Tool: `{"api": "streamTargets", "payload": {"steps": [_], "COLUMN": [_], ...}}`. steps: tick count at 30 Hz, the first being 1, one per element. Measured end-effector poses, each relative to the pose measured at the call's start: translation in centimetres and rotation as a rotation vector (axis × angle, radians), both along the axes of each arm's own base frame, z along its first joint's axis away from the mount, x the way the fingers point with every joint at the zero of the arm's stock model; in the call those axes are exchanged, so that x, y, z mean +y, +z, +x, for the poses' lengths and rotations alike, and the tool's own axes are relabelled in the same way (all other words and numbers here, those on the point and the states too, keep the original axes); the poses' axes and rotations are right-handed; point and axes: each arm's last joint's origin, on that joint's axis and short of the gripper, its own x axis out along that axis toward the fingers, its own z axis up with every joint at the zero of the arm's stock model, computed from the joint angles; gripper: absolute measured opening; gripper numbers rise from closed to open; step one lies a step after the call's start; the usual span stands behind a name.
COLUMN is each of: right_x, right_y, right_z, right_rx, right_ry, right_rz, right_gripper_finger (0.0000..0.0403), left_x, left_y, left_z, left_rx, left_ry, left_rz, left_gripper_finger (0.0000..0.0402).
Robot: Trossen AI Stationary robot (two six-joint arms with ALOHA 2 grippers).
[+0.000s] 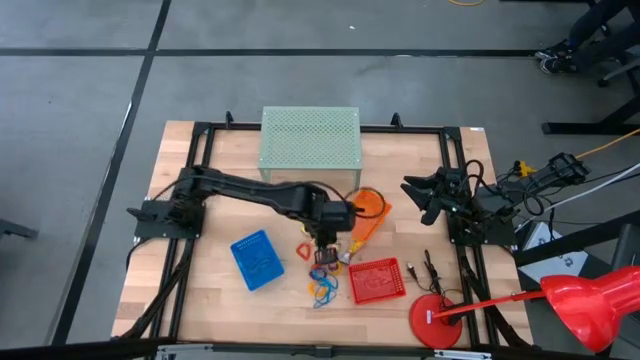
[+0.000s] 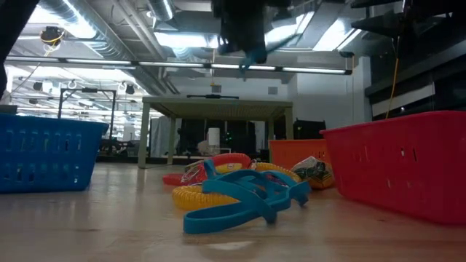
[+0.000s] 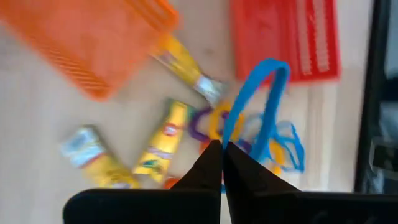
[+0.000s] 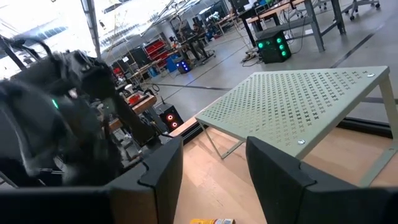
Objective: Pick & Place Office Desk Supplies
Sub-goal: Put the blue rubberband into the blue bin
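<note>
Grey floor [image 1: 80,100], ceiling strip lights [image 2: 175,40], distant workbench [image 2: 217,109]

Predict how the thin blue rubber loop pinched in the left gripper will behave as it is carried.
Likely floppy: the thin blue rubber loop arches loosely from the shut left gripper. Probably light, being a slim band. It may swing or slip, since only a narrow edge is pinched.

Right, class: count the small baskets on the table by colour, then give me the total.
Blue basket: 1
Orange basket: 1
Red basket: 1
Total: 3
</note>
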Motion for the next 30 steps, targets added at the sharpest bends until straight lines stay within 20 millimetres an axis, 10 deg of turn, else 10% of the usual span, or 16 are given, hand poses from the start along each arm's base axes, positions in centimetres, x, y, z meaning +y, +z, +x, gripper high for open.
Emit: {"api": "streamTargets", "payload": {"steps": [7,15,30], "right_x": [0.0,0.1,-0.2], "right_y": [-0.1,-0.2,-0.2], "right_z": [0.0,0.1,-0.1], "right_rx": [0.015,0.021,0.002], "right_ry": [0.0,0.026,-0.088], "right_rz": [-0.007,-0.008,0.027], "right_gripper_finger": [0.0178,0.0178,0.0178], "left_x": [1.0,1.7,-1.3], "left_y": [1.7,-2.2,-5.1], "left_z": [-2.9,-11.1,-21.8], "left_rx": [-0.262,-0.383,-0.207], "left_ry": [0.193,0.414,0.374], "left_rz": [-0.074,-0.26,-0.354], "left_gripper_finger": [0.0002,0.0002,0.0003]}}
